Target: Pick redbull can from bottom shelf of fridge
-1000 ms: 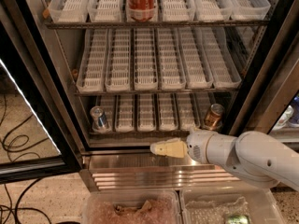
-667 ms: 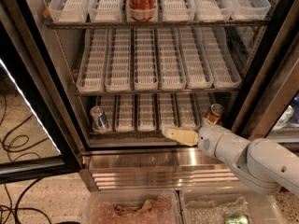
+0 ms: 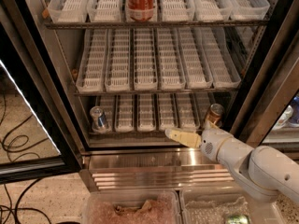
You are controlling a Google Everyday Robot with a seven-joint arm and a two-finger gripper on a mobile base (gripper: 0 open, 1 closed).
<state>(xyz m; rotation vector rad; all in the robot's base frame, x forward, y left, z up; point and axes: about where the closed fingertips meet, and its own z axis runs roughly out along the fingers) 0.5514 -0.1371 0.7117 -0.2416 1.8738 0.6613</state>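
The redbull can (image 3: 98, 119), slim blue and silver, stands upright at the far left of the bottom shelf (image 3: 140, 133) of the fridge (image 3: 154, 164). My gripper (image 3: 180, 136) is at the front edge of that shelf, right of centre, pointing left, well to the right of the redbull can and not touching it. It holds nothing that I can see. A copper-gold can (image 3: 214, 113) stands at the shelf's right end, just behind my wrist.
A red cola can (image 3: 140, 1) stands on the top shelf. The middle shelf (image 3: 154, 91) holds only white slotted trays. The open glass door (image 3: 32, 139) is at the left, with cables (image 3: 14, 146) on the floor. Clear plastic bins (image 3: 133, 209) sit below in front.
My gripper has shifted slightly right at the bottom shelf's front edge. The cans have not moved.
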